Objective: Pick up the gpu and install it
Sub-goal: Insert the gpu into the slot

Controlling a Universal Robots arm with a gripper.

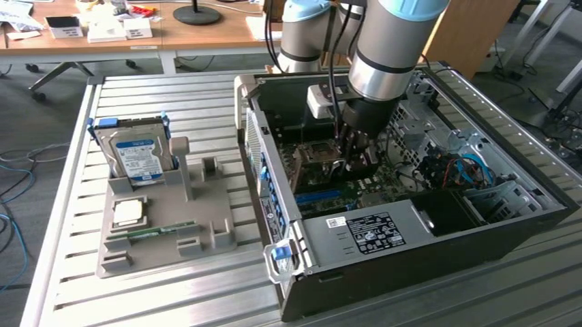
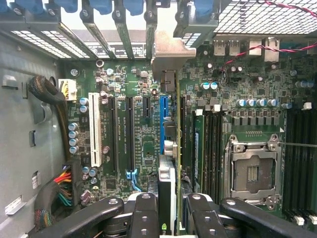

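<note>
Jaws of mine are clenched on the gpu (image 2: 167, 191), holding it edge-on inside the computer case (image 1: 509, 235). It runs just beside the blue slot (image 2: 162, 124) on the motherboard (image 2: 138, 148).

The gripper (image 2: 171, 214), with black metal fingers (image 2: 145, 210), is clamped on either side of the gpu (image 2: 170, 133), a thin card seen edge-on with a bent silver metal end bracket (image 2: 171, 52) at its far end. Beneath lies a green motherboard (image 2: 143, 148) inside a grey metal case (image 2: 29, 99). A long blue plastic slot (image 2: 162, 124) runs just beside the card's edge. A white plastic slot (image 2: 94, 130) lies further off, and a silver square processor socket (image 2: 252, 173) sits on the card's other side.
</note>
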